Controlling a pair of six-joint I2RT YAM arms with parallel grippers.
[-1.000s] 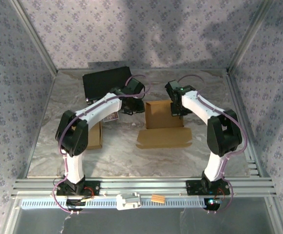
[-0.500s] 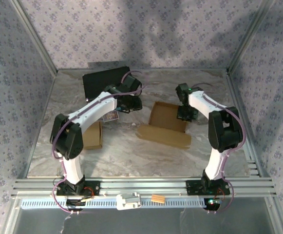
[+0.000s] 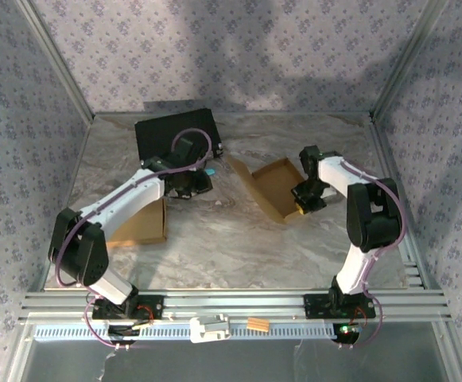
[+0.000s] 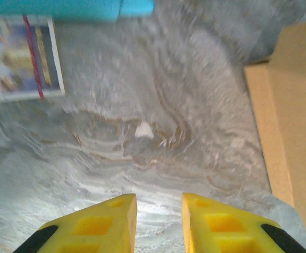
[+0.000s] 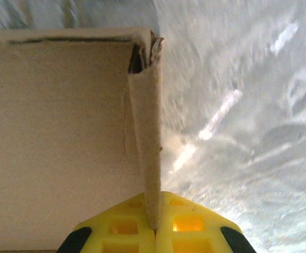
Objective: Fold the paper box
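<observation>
Compared with a second ago, the paper box (image 3: 272,185) has swung round and now lies askew right of the table's (image 3: 238,247) centre, its long flap angled toward the back-left, while the left arm has pulled away toward the left. The right gripper (image 3: 305,196) holds the box at its near-right edge; the right wrist view shows its fingers (image 5: 121,226) pressed together on a thin upright wall of cardboard, just below a corner whose layers gape a little. The left gripper (image 4: 158,206) hovers over bare table with its fingers slightly parted and nothing between them, a printed card (image 4: 20,57) and a teal object (image 4: 68,7) just beyond it.

One pinch on one thin wall carries the whole job (nothing else steadies the box). Any further pull or twist probably makes the box pivot about that pinch, slide free, or tear at the gaping corner. With the left gripper well apart from the box, the flaps may also spring back open.
</observation>
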